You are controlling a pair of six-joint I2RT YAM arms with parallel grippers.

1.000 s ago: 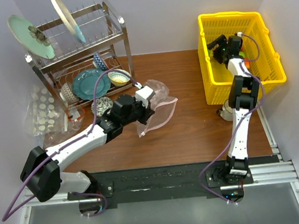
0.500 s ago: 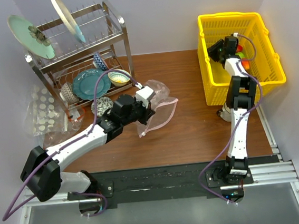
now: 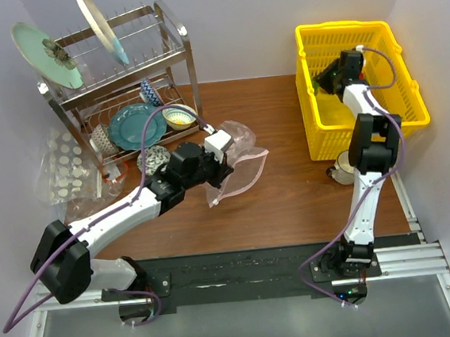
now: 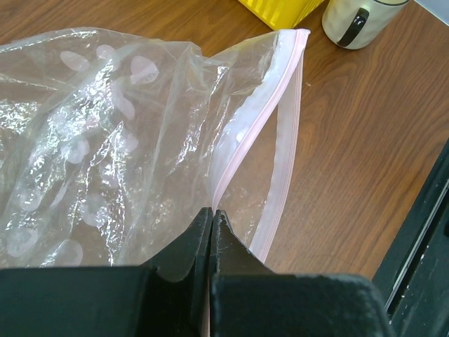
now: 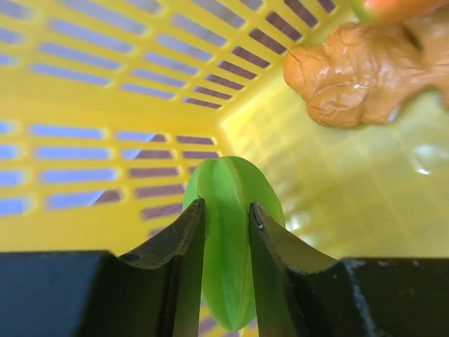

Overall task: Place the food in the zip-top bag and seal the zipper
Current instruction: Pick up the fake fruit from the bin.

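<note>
plain walled corner, wooden table

closed in by pale lavender-white walls [image 3: 259, 22] at the back and on both sides. brown wood-grain table [image 3: 292, 202] under soft, even light. at back left, a two-tier metal dish rack [image 3: 191, 68]. along the near edge, a black strip [image 3: 234, 267] and aluminium rails [image 3: 409, 256]; below, a grey surface [image 3: 248, 329].

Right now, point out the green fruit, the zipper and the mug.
green fruit [image 5: 228, 189], right wrist view, upper middle ridge.
zipper [image 4: 242, 147], left wrist view, mid-length of the pink strip.
mug [image 4: 356, 24], left wrist view, dark handle.
</note>
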